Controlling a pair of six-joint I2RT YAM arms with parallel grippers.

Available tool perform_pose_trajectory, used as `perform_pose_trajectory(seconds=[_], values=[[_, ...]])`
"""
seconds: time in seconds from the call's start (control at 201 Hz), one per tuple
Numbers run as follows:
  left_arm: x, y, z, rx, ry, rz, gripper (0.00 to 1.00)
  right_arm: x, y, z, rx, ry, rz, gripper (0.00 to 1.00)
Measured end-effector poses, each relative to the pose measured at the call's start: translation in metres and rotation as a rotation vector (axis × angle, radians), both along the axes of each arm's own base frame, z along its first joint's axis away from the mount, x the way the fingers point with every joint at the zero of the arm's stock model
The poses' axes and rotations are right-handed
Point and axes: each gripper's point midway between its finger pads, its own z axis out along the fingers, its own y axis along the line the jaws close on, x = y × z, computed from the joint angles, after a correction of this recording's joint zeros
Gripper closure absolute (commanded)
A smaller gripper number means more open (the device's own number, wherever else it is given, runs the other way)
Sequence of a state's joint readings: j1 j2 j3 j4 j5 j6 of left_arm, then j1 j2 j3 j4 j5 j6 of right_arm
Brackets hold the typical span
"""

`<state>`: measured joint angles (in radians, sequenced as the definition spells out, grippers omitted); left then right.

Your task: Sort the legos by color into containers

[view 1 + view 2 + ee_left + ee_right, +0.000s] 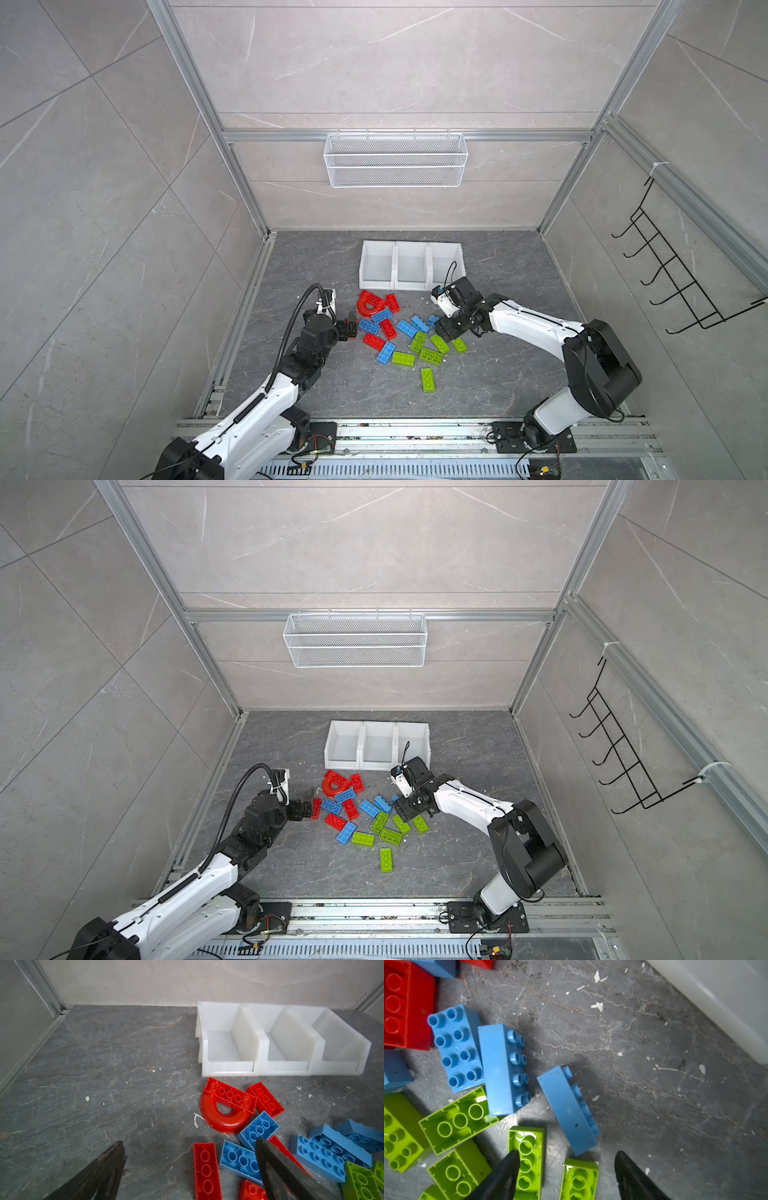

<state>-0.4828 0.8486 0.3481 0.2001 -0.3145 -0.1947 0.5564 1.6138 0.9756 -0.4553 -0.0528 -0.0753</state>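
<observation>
The legos (pixel 399 332) lie scattered on the dark floor in front of the three white containers (pixel 411 266), which are empty in both top views. Reds, with a red arch (pixel 224 1120), lie on the left, blues in the middle and greens on the right. My left gripper (pixel 190 1142) is open low at the pile's left edge, with an upturned red brick (pixel 205 1167) on the floor between its fingers. My right gripper (pixel 566 1153) is open over the green bricks; an upturned green brick (pixel 579 1178) lies between its fingers, untouched. A blue brick (pixel 566 1109) lies on its side just ahead.
A white wire basket (pixel 395 160) hangs on the back wall, and a black hook rack (pixel 673 266) on the right wall. One green brick (pixel 428 379) lies apart toward the front. Aluminium frame rails border the floor. White chips litter the floor.
</observation>
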Motion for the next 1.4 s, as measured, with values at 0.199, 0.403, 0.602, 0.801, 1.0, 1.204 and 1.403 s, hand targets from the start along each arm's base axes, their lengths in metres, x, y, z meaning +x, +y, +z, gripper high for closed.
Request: perform_pose_trajectory(seconds=[0.199, 0.403, 0.602, 0.801, 1.0, 1.204, 1.403], values=[[0.000, 0.006, 0.007, 0.001, -0.025, 0.031, 0.00, 0.017, 0.007, -0.011, -0.039, 0.016, 0.008, 0.44], [0.000, 0.010, 0.004, 0.013, -0.017, 0.047, 0.00, 0.020, 0.009, -0.027, -0.065, 0.056, 0.016, 0.58], [0.000, 0.009, 0.000, 0.021, -0.001, 0.046, 0.00, 0.019, 0.011, -0.033, -0.058, 0.074, 0.008, 0.74], [0.001, 0.009, -0.007, 0.033, 0.020, 0.046, 0.00, 0.020, 0.011, -0.032, -0.052, 0.074, -0.007, 0.88], [0.001, 0.009, -0.008, 0.034, 0.022, 0.046, 0.00, 0.023, 0.013, -0.027, -0.036, 0.067, -0.032, 0.97], [0.001, 0.009, -0.008, 0.033, 0.021, 0.046, 0.00, 0.047, 0.013, 0.027, 0.070, -0.007, -0.084, 1.00], [0.001, 0.009, -0.003, 0.022, 0.006, 0.047, 0.00, 0.095, 0.000, 0.090, 0.187, -0.115, -0.166, 1.00]])
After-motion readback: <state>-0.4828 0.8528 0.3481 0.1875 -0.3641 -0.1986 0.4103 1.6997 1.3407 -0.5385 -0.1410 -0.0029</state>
